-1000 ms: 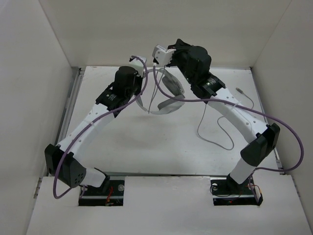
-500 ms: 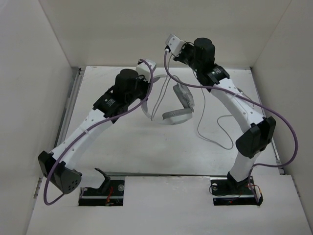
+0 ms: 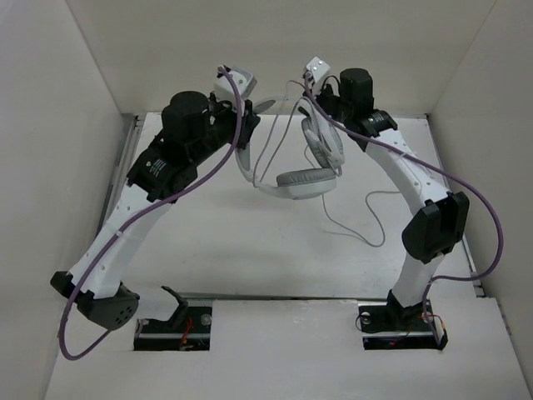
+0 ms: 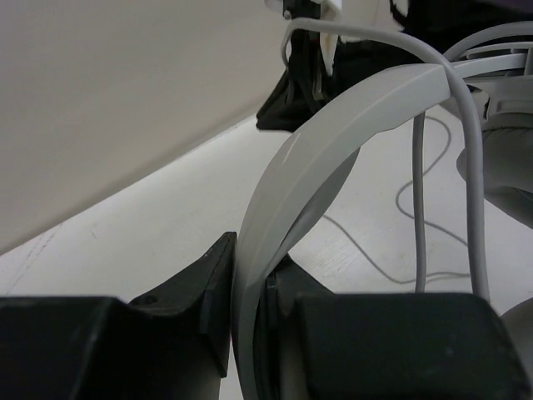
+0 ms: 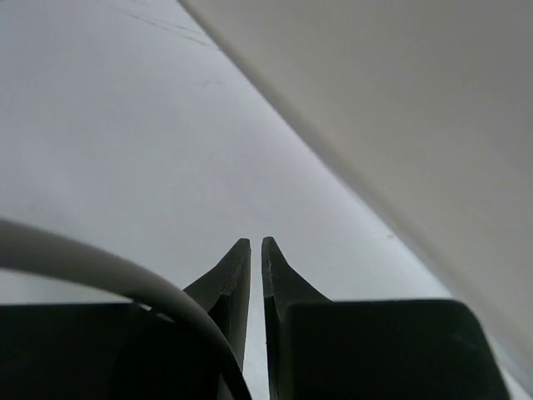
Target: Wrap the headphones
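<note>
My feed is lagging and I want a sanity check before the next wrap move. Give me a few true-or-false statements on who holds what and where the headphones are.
1. The left gripper clamps the headband. True.
2. The headphones lie flat on the table. False: they hang in the air between the two arms.
3. Part of the cable trails on the table. True.
4. The right gripper is wide open. False: its fingers are almost shut, with only a narrow gap, and the cable leads up to it.
</note>
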`<state>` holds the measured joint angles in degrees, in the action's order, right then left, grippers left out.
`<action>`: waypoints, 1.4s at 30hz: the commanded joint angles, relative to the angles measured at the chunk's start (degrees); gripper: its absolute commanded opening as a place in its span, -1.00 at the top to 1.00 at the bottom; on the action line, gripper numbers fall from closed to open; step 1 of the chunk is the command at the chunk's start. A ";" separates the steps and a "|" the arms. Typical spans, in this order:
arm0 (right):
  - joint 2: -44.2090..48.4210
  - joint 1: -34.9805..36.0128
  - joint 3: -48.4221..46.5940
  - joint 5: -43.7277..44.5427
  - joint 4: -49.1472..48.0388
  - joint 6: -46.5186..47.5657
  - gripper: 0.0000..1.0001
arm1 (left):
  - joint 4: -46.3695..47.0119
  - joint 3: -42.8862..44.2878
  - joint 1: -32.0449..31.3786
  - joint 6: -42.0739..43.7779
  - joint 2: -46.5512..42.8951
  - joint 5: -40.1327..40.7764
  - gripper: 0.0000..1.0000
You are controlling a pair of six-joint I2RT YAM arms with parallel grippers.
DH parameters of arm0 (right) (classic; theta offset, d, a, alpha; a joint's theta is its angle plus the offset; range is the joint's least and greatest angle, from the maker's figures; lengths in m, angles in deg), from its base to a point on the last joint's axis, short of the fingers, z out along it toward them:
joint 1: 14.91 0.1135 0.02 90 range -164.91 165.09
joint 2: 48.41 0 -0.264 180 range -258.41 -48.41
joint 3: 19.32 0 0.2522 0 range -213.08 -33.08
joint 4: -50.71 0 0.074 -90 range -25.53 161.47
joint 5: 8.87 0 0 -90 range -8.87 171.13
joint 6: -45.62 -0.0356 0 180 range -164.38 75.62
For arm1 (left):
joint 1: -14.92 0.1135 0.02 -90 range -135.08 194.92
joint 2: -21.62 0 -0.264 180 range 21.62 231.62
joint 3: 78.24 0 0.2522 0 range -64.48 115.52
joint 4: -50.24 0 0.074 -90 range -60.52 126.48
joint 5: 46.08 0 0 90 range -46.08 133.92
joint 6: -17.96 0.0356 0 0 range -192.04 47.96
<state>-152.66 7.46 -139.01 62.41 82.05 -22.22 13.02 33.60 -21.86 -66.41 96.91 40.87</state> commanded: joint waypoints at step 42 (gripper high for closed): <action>6.51 22.41 43.79 -38.24 -69.19 -88.87 0.44 | 17.92 31.29 12.03 5.36 15.50 18.51 1.00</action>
<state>-148.81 29.73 -95.52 22.57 14.03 -112.47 20.45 60.68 -10.88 -59.48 113.06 53.74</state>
